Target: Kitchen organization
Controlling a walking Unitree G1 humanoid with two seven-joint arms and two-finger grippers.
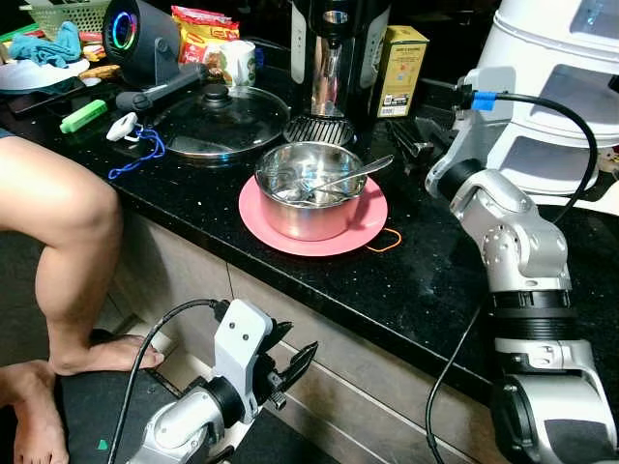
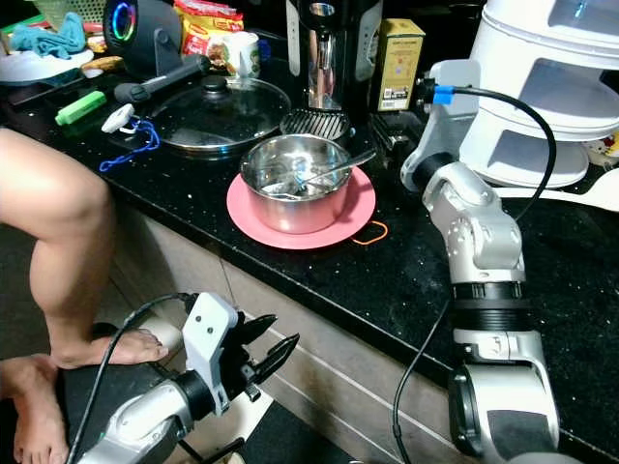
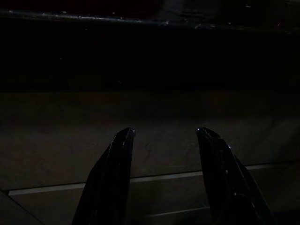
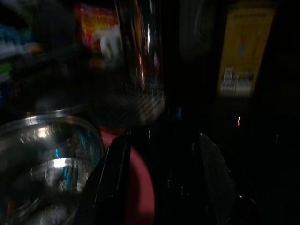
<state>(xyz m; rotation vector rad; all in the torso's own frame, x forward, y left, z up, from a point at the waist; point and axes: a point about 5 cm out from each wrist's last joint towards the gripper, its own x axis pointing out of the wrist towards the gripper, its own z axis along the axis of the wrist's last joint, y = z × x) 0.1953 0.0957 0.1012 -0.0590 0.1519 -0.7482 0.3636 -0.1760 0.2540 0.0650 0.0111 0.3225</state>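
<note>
1. A steel bowl (image 1: 309,188) sits upright on a pink plate (image 1: 363,230) on the black counter (image 1: 426,280), near its front edge.
2. A spoon (image 1: 353,177) leans in the bowl, its handle resting on the rim toward the robot's right.
3. An orange rubber band (image 1: 385,241) lies on the counter touching the plate's right edge.
4. The right gripper (image 1: 418,143) hovers low over the counter just right of the plate and bowl, beside a ridged drip tray (image 1: 317,130). In the right wrist view its fingers (image 4: 108,183) stand apart with nothing between them, so the jaws are released.
5. The left gripper (image 1: 290,360) hangs below the counter edge, in front of the cabinet face (image 1: 319,338). Its fingers (image 3: 108,178) are spread and hold nothing.
6. Behind the bowl lies a glass lid (image 1: 221,118) with a black knob; behind the tray stands a black and chrome machine (image 1: 334,53), and a yellow box (image 1: 400,70) stands to its right.
7. Further left on the counter are a mug (image 1: 238,61), a red snack packet (image 1: 201,29), a black speaker (image 1: 140,37) with a glowing ring, a green marker (image 1: 83,115) and a blue cord (image 1: 140,153).
8. A white tiered storage rack stands at the counter's right.
9. A person's bare leg (image 1: 58,242) is at the left, foot on the floor.
</note>
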